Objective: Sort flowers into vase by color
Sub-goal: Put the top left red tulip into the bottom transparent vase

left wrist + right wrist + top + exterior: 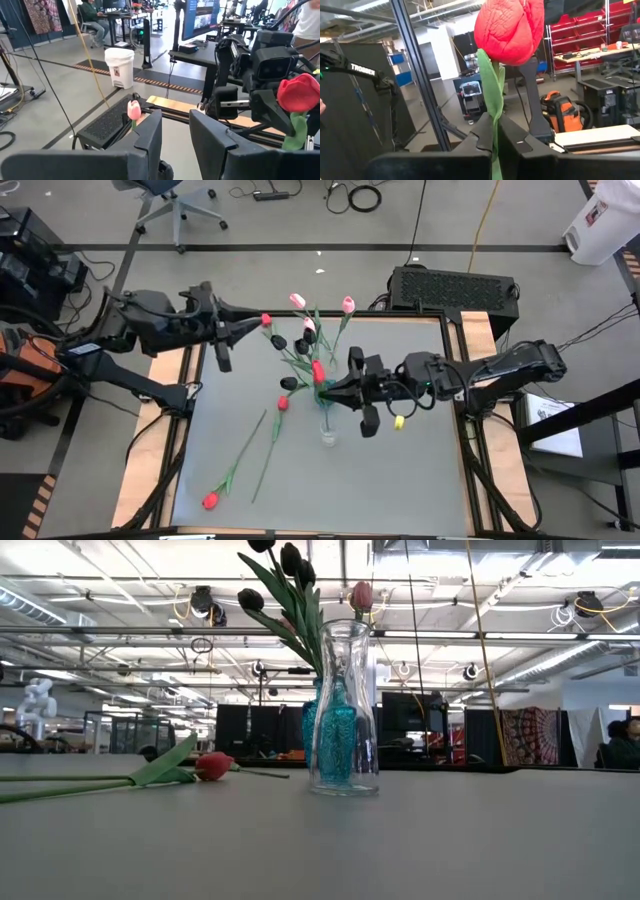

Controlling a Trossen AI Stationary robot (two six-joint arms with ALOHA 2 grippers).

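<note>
A teal vase (pixel 325 395) holds black (pixel 278 340) and pink (pixel 348 304) tulips. A clear glass vase (pixel 344 705) stands just nearer and looks empty. My right gripper (pixel 328 385) is over the teal vase, shut on a red tulip (pixel 507 27). My left gripper (pixel 255 327) hovers open near the table's far left, its fingers (pixel 150 135) empty. A red head (pixel 265 320) sits just beyond its tips. Two red tulips (pixel 283 403) (pixel 210 500) lie flat on the table. My right gripper pinches the red tulip's green stem (pixel 495 132) between its two fingers, a short way below the head. The fingers come level from the table's right and lie across the stem. The head (pixel 318 370) stands upright above the fingers. The stem's lower part hangs below the fingers.
The grey table (pixel 400 480) has open room along its right and near sides. Wooden strips and a metal frame (pixel 470 380) border it. A black box (pixel 452 288) sits beyond the far edge. A seated person (pixel 622 745) shows in the room behind.
</note>
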